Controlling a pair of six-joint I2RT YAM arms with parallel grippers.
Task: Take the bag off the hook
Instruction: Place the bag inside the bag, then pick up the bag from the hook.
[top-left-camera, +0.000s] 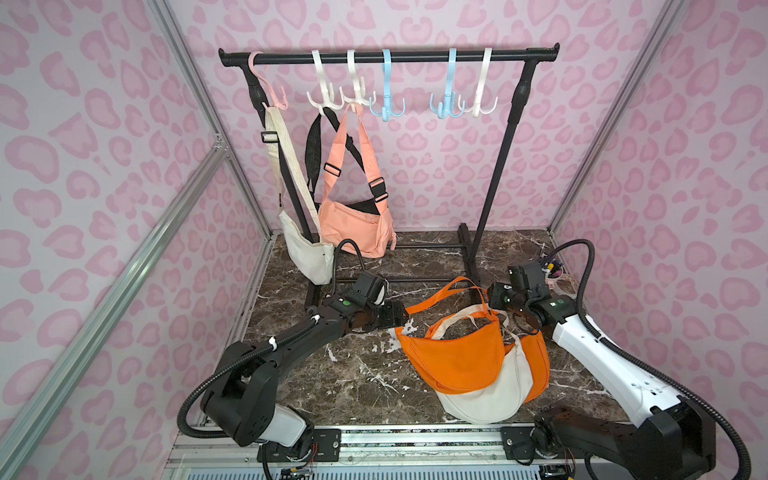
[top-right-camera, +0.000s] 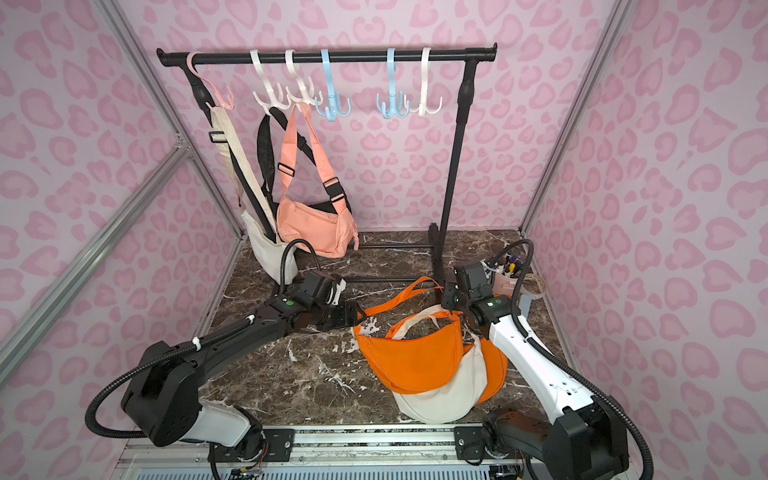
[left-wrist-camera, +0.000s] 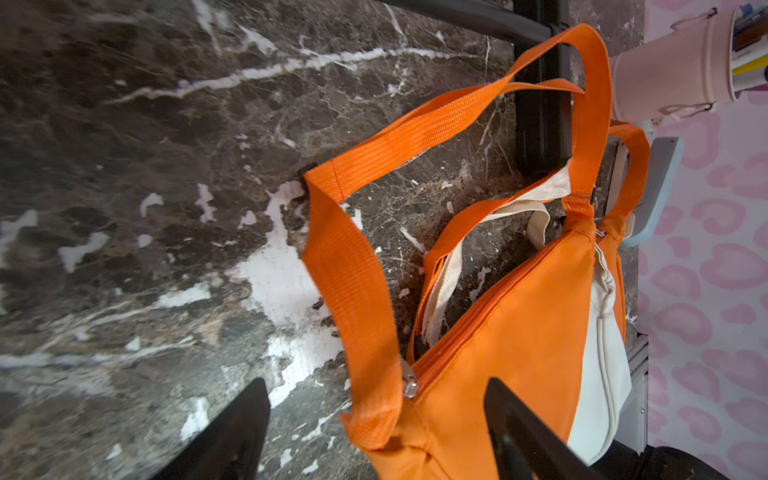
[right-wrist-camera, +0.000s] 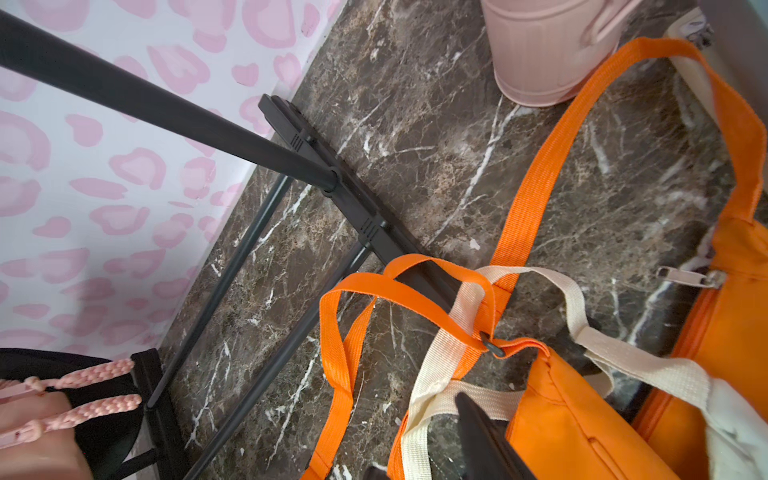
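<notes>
Three bags hang at the left end of the black rack: a cream bag on the pink hook, a black bag, and a peach bag on a white hook. An orange bag lies on the marble table atop a cream bag and a second orange bag. My left gripper is open, its fingers either side of the orange bag's end. My right gripper is open over loose orange and cream straps.
Empty blue and white hooks hang along the bar's right half. The rack's black foot runs beside the straps. A pink cup of pens stands at the table's right edge, behind my right wrist. Patterned walls close in three sides.
</notes>
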